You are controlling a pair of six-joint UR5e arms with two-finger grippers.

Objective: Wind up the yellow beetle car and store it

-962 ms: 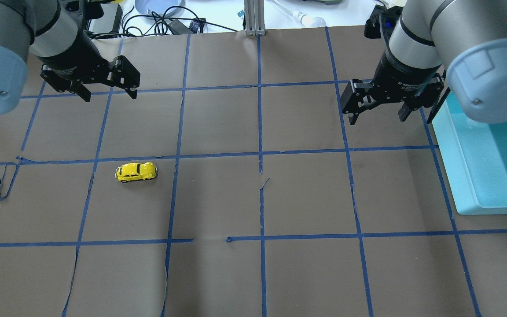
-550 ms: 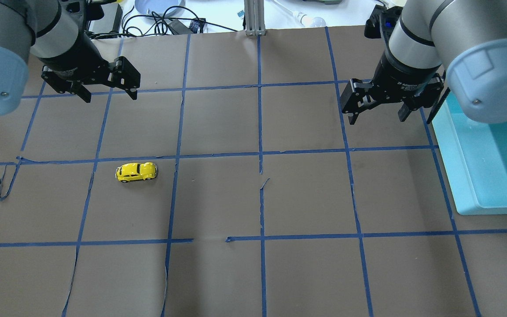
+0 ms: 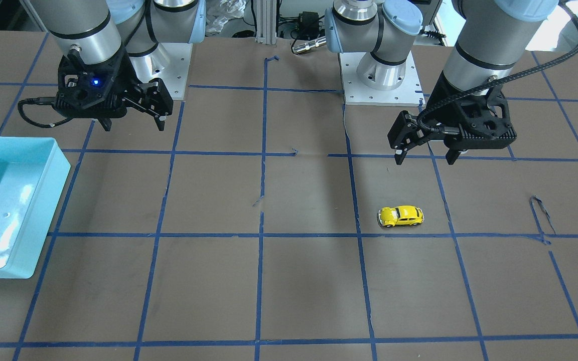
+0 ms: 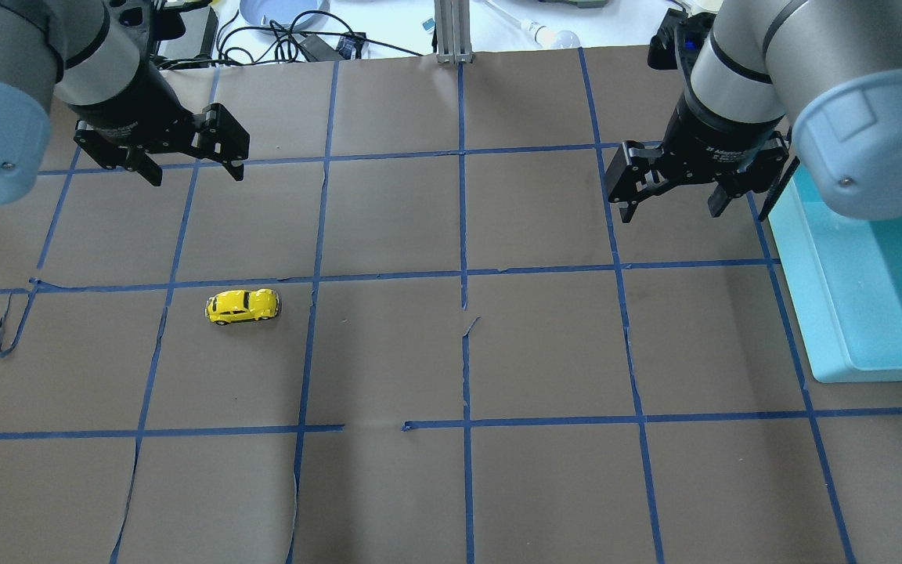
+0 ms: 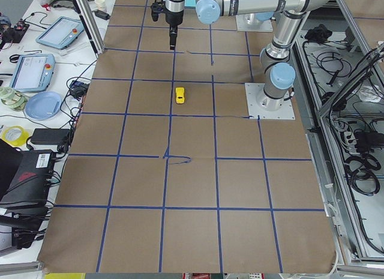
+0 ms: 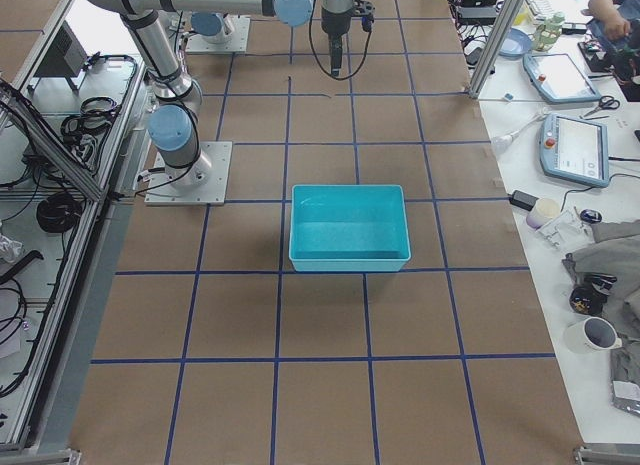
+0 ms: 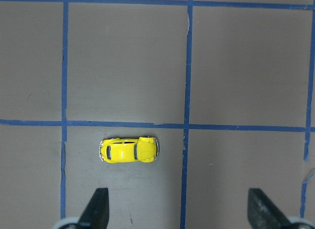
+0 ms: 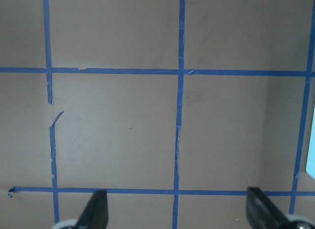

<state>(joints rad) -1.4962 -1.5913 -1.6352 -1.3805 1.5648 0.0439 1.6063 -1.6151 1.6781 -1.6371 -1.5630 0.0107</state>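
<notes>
Hardly any movement over the last second: black two-finger left gripper [image 4: 197,178] practically still in the overhead view, spread wide, nothing held. Black two-finger right gripper [image 4: 670,215] unmoved, likewise spread wide and empty, hanging at 9 o'clock of the light blue plastic bin [image 4: 827,313]. Tiny glossy yellow beetle car [image 4: 242,305] exactly where it was, on its wheels on the brown paper table cover [image 4: 545,352]. Sits at 9 o'clock from the table's middle and about 5 o'clock of the left gripper, well apart from it.

Reads as the very start of the approach: no contact, no winding, no storing yet; probably a reach down by the left arm next.

Long axis along the 9-to-3 line in the overhead view, parallel to the blue tape line [image 4: 388,276] just at its 12 o'clock. Longer hood end, so likely the nose, toward 3 o'clock, the bin side; tail toward 9 o'clock. In the left wrist view, car ahead of the fingertips and off toward 9 o'clock, not yet centred.
</notes>
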